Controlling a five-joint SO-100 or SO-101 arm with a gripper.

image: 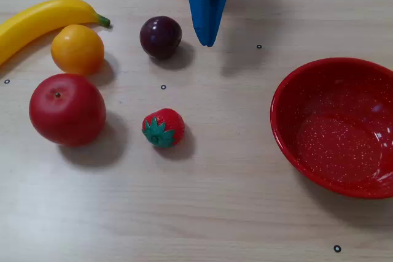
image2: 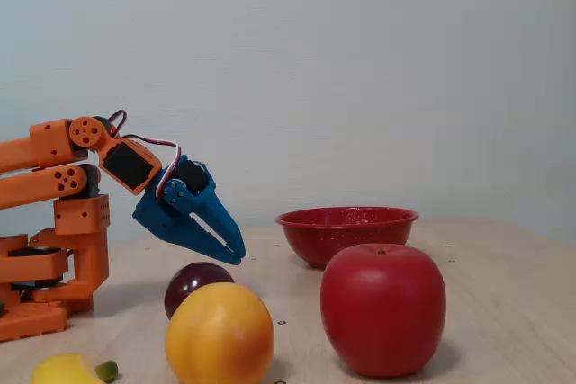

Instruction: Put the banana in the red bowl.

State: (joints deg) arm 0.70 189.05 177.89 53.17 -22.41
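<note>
Pincer (image2: 236, 255), its jaws nearly closed and gripping nothing, hovering over the counter (image: 233, 213); banana (image: 43, 21) and red bowl (image: 288, 133) lying well apart.

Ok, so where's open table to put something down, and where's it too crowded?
Free: the wide strip of table below the strawberry and apple, and the gap between strawberry and red bowl. Crowded: upper left, where banana, orange and plum cluster by the gripper.

Pale wooden table (image: 233, 213) before plain light wall (image2: 360, 60).
</note>
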